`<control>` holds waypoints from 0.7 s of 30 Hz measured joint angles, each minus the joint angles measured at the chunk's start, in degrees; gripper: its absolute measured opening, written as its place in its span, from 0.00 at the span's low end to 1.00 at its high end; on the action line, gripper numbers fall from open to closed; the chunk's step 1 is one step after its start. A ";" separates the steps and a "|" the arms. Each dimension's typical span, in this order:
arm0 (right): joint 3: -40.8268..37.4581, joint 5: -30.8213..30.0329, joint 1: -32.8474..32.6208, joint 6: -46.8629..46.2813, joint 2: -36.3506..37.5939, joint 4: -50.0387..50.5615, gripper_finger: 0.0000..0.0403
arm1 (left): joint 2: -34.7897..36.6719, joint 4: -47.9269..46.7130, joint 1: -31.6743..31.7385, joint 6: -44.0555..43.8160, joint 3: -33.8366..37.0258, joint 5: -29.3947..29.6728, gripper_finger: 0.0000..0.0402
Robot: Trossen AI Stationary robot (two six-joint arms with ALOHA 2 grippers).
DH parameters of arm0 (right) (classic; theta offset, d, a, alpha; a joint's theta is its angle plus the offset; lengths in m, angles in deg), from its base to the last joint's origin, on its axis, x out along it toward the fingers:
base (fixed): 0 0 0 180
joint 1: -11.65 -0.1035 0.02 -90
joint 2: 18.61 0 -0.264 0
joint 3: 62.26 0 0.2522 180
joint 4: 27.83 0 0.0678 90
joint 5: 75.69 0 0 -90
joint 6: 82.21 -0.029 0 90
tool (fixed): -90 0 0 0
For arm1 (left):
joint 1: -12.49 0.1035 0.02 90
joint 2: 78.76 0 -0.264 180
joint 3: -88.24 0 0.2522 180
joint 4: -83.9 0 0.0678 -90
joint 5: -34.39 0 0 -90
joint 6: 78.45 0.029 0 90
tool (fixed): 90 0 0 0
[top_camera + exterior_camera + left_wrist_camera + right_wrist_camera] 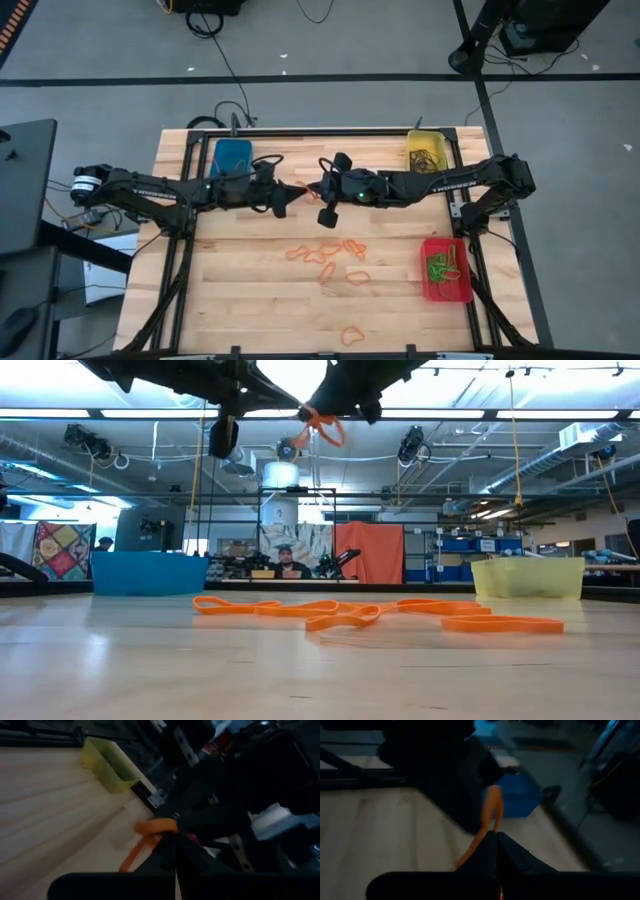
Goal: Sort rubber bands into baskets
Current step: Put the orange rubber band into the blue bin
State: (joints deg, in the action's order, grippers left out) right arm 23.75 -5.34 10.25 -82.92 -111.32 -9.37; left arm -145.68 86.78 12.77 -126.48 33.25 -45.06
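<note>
High view: at the back left of the tabletop (250,300) sits the blue basket (233,155). Just to its right the left gripper (292,188) reaches toward the middle, its fingers closed together on an orange rubber band (298,186). Tip to tip with it is the right gripper (313,189), also closed on that same band, so the two meet above the wood at mid-table. The low view shows this band (320,426) hanging in the air between the two dark grippers, clear of the surface. In each wrist view the arm's own fingers are pressed shut with the orange strip coming out of them.

In front of the meeting point, loose orange rubber bands (340,262) lie scattered on the wood, with one more (352,334) near the front edge. Farther right, the yellow basket (426,150) stands at the back right corner with dark bands inside, and the red basket (446,270) sits by the right edge, holding green bands (441,265).
</note>
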 joint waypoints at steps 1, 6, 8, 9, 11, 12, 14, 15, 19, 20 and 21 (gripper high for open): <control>0.00 1.17 0.13 -1.65 0.00 0.70 0.02 | 0.04 -0.39 -0.27 0.02 0.00 1.40 0.00; 0.00 5.89 0.70 -8.84 0.00 4.44 0.02 | 2.10 -2.95 -0.73 1.34 -0.02 6.15 0.00; 0.00 6.21 0.73 -10.34 0.00 5.55 0.02 | 3.92 -5.73 -0.72 1.52 0.02 6.89 0.00; 0.01 6.52 0.73 -11.13 0.00 5.85 0.02 | 4.69 -6.23 -0.72 1.67 0.02 7.12 0.00; 0.00 7.75 0.73 -12.88 0.00 6.28 0.03 | 7.22 -8.76 -0.72 2.67 0.00 7.72 0.00; 0.00 8.79 0.80 -13.96 0.00 6.31 0.03 | 8.50 -10.42 -0.73 2.81 0.00 8.14 0.00; 0.00 9.87 1.07 -16.55 0.00 6.26 0.05 | 10.59 -12.47 -0.72 3.11 -0.11 9.79 0.00; 0.00 10.65 1.25 -18.35 0.00 6.19 0.07 | 11.75 -14.82 -0.86 4.23 -0.07 10.50 0.00; 0.00 19.00 3.67 -24.33 0.01 6.08 0.13 | 14.68 -19.26 -2.15 5.06 0.00 13.46 0.00; 0.01 21.72 4.34 -25.33 -0.25 6.09 0.15 | 15.34 -19.94 -2.25 5.05 0.00 13.87 0.00; 0.04 23.86 4.96 -26.55 -0.50 6.33 0.17 | 15.94 -20.74 -2.25 5.04 -0.02 14.43 0.00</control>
State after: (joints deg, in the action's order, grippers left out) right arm 23.80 18.52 15.22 -109.47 -111.82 -3.04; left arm -129.73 66.04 10.51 -121.44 33.23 -30.63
